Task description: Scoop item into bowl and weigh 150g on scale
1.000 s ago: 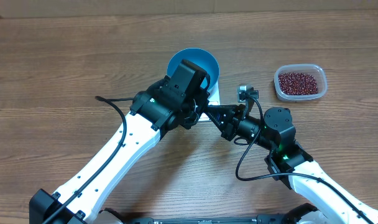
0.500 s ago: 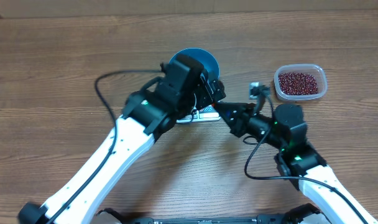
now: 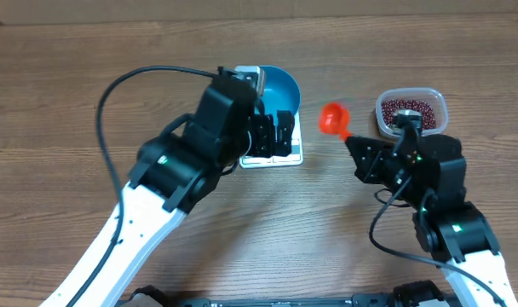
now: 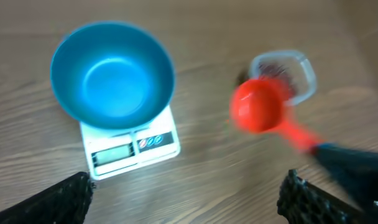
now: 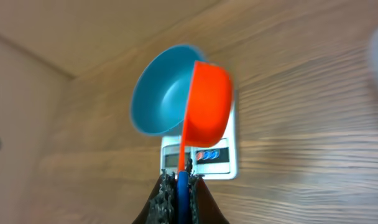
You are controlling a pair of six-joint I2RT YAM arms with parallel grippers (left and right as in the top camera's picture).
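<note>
In the clear rounded plastic tub: small dark red-maroon beans, a loose heap at the far right of the wooden counter. None seen anywhere else.
Scoop: bright red plastic measuring scoop, empty, in the air just beside the tub, on the bowl side.
Right gripper: jaws closed on the scoop's handle.
Bowl: deep round bright blue bowl, empty, sitting on the small flat white kitchen scale. Display too blurred to read.
Left gripper: jaws spread wide, holding nothing, above the scale's display edge.
Changed: a second ago both arms crowded over the scale, with the left jaws nearly shut. The left jaws have since opened, and the right arm has swung the scoop toward the tub.
Meaning: likely setup is finished and the first scoop comes next. All the weighing is still ahead.
</note>
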